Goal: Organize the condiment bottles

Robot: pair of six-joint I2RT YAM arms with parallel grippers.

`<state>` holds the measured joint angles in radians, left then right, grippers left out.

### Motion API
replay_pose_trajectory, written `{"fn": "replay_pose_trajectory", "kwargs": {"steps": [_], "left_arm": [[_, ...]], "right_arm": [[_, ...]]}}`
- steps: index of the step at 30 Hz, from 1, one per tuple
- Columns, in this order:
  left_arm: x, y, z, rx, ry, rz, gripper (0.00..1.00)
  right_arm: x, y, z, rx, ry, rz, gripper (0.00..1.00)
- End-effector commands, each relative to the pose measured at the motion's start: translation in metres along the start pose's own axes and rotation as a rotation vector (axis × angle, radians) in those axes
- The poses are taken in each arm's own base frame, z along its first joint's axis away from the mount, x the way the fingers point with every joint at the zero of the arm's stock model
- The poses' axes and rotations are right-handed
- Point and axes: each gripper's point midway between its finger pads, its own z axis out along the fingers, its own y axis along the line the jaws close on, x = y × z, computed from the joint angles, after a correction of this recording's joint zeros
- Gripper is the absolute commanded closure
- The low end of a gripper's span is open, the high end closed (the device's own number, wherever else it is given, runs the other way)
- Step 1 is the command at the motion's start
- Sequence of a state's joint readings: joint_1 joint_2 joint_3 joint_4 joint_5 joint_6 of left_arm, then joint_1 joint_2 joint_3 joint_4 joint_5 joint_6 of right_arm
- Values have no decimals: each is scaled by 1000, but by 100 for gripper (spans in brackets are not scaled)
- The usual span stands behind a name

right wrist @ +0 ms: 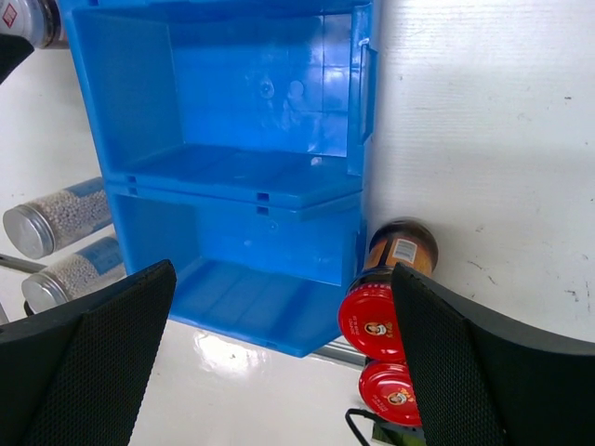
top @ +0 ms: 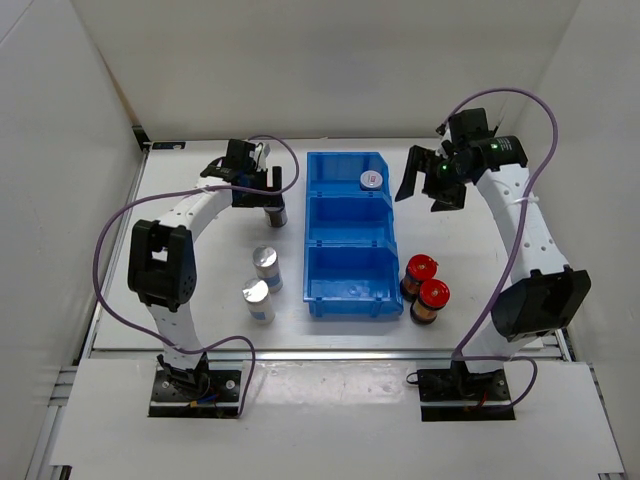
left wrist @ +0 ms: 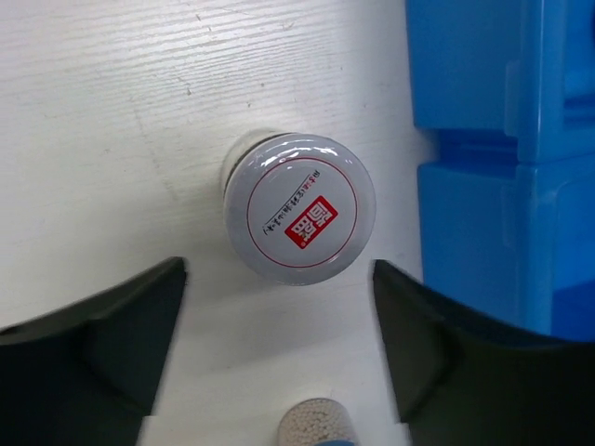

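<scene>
The grey-lidded jar (left wrist: 299, 209) stood upright on the table (top: 200, 320), just beside the left wall of the blue bin (top: 385, 215), at about 10 o'clock from the bin's middle. The left gripper (left wrist: 279, 274) hung straight above it. Its fingers were spread to either side of the lid and gaps showed on both sides, so nothing was clamped. That stance looked like the moment before a top-down grasp, with the bin's wall close enough for a short carry. Its twin, the second grey-lidded jar (top: 372, 180), sat inside the far compartment at the bin's 12 o'clock end, which suggested one kind per compartment. The two silver-topped jars (top: 265, 265) (top: 257, 298) waited near each other at 8 o'clock, on the left arm's side. The two red-capped jars (top: 420, 270) (top: 433, 297) stood just beside each other against the bin's right wall at 4 o'clock, within the right arm's reach. The right gripper (top: 428, 186) hovered at 2 o'clock with its jaws wide apart and empty, probably held back to leave the bin free. In all there were six jars, two of each kind, with one binned and five on the table. Of the bin's three compartments, the middle and near ones held nothing.
</scene>
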<state>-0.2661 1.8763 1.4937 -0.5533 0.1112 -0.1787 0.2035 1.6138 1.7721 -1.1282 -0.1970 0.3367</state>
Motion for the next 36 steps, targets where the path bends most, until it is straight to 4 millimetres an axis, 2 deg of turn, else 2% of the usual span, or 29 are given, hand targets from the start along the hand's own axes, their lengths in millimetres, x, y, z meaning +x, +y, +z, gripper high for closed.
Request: {"fn": "replay_pose_trajectory", "kwargs": {"steps": [1, 5, 6, 7, 8, 14, 18, 23, 24, 27, 28, 30, 31, 33, 34, 36], "left_arm": [[-12, -2, -7, -6, -34, 11, 0], [-9, 1, -5, -16, -26, 10, 0], [-14, 0, -7, -14, -40, 11, 0], [-11, 1, -3, -16, -28, 10, 0], [-20, 1, -4, -22, -47, 11, 0], [-29, -5, 15, 9, -39, 2, 0], [-26, -5, 28, 15, -17, -9, 0], [-19, -4, 32, 12, 1, -20, 2], [-19, -4, 32, 12, 1, -20, 5], [-36, -4, 24, -2, -45, -5, 29], [-49, -4, 19, -7, -76, -2, 46], [-69, -3, 9, -31, -130, 0, 63], [-91, -6, -5, -37, -190, 4, 75], [-115, -4, -19, -68, -252, -9, 80], [-140, -8, -34, -68, -319, -8, 83], [-166, -13, -54, -69, -394, -47, 84]], "right_arm": [[2, 1, -16, -9, -32, -7, 0], [4, -1, -14, -6, -24, -4, 0], [4, -1, -14, -6, -24, -4, 0], [4, -1, -14, -6, -24, -4, 0], [4, -1, -14, -6, -24, -4, 0], [2, -4, -14, -1, -28, 5, 0], [-1, -10, -16, 7, -36, 21, 0], [-1, -15, -17, 7, -31, 29, 0], [-1, -16, -14, 10, -22, 32, 0], [-1, -17, -15, 5, -23, 39, 0], [-1, -17, -15, 5, -23, 39, 0], [-1, -18, -12, 8, -15, 42, 0], [-1, -18, -12, 8, -15, 42, 0], [-1, -17, -9, 1, -4, 45, 0], [-1, -17, -9, 1, -4, 45, 0], [-1, -17, -9, 1, -4, 45, 0]]}}
